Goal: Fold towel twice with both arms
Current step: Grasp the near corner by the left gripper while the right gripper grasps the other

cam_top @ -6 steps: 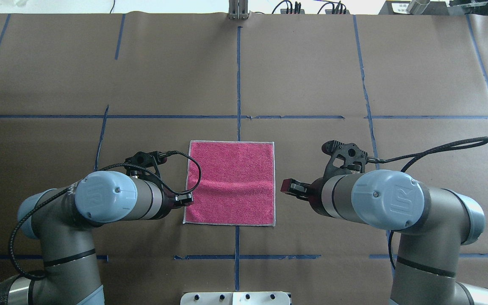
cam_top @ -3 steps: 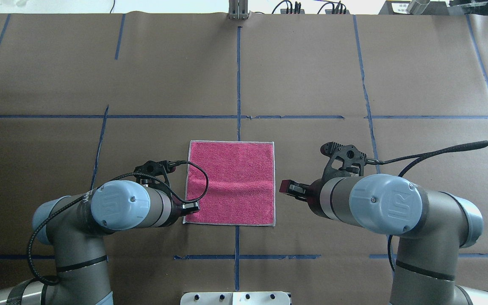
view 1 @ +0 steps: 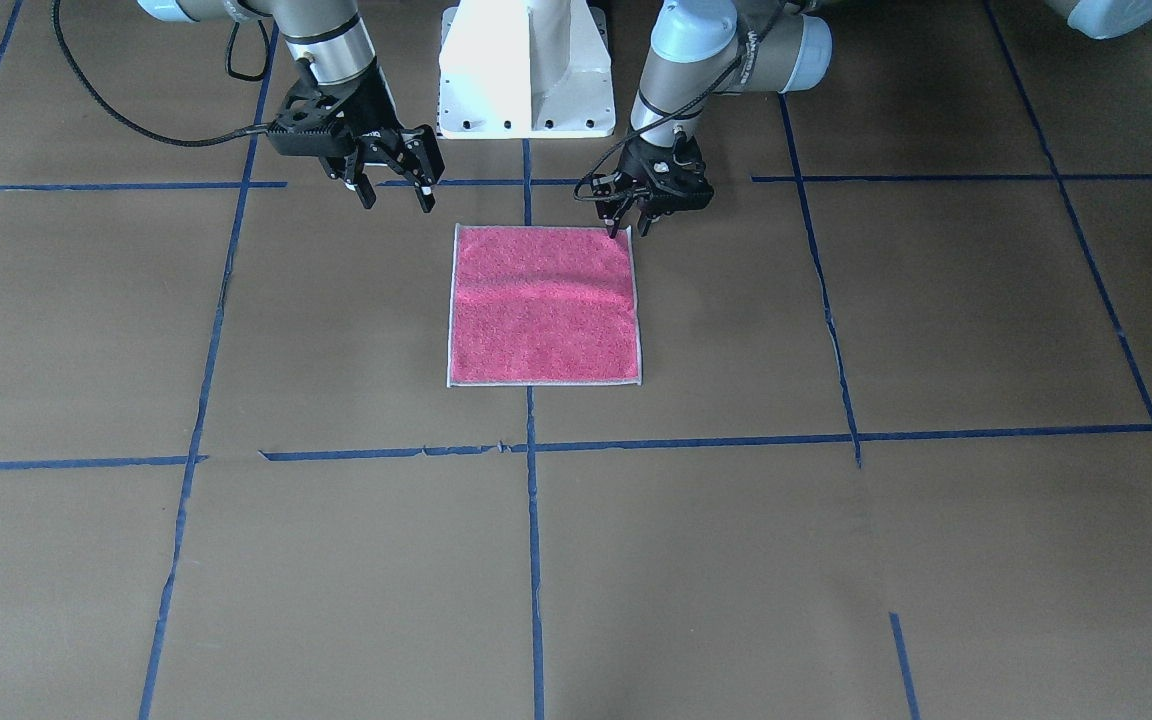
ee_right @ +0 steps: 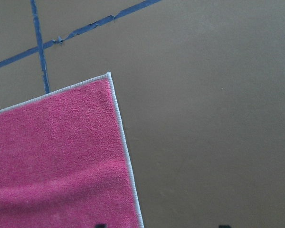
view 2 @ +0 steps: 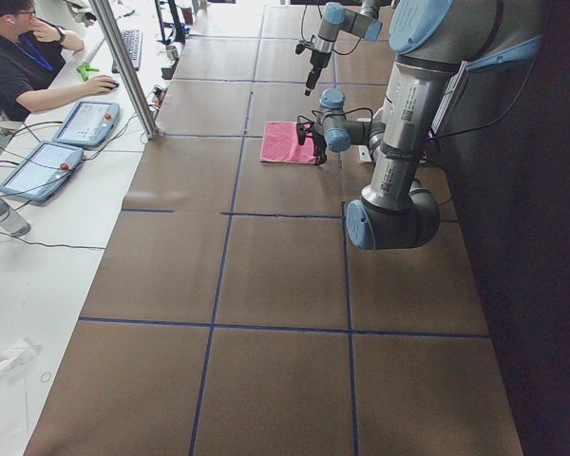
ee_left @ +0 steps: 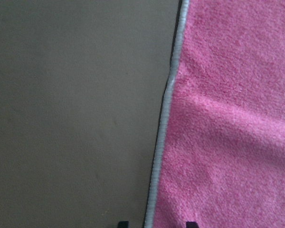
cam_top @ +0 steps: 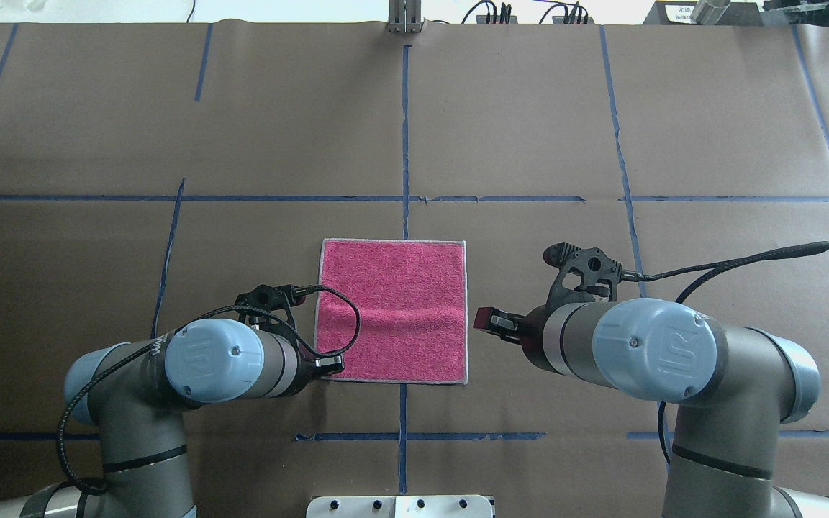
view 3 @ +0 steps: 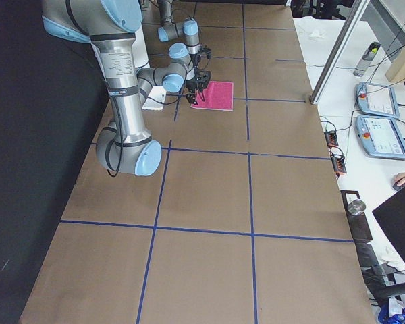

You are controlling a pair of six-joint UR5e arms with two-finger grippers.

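The towel [cam_top: 393, 309] lies flat on the brown table, pink face up, with one soft crease across it [view 1: 543, 305]. My left gripper [view 1: 631, 228] is open and low at the towel's near-left corner. In the left wrist view its fingertips [ee_left: 190, 223] straddle the towel's pale edging [ee_left: 164, 123]. My right gripper [view 1: 398, 200] is open and empty. It hangs above the table just beyond the towel's right edge, apart from it [cam_top: 486, 320]. The right wrist view shows the towel's far-right corner [ee_right: 107, 76].
Blue tape lines [cam_top: 405, 144] cross the brown paper. The white pedestal base [view 1: 526, 70] stands at the robot's edge of the table. An operator [view 2: 28, 57] sits at a side bench with tablets [view 3: 374, 101], off the table.
My left arm has moved back along the towel's left edge to its near-left corner. My right gripper has barely moved. The towel has not moved.
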